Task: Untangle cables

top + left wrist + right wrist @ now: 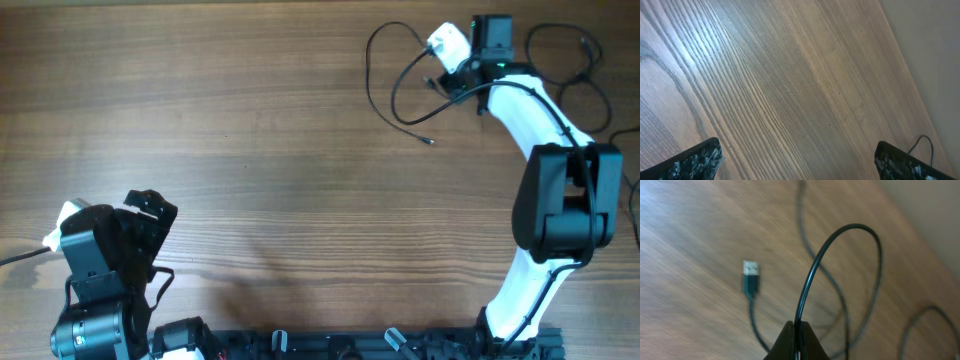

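From overhead: thin black cables looped at the far right end of the wooden bench, with more loops beyond the right arm. Right hand down among them, left hand well apart at the near left corner. From the left wrist: left hand spread wide over bare wood, holding nothing, with one cable end near the bench edge at lower right. From the right wrist: right hand pinched tight on one cable arching up from the fingertips. USB plug hanging above the bench just to the left, metal tip bare.
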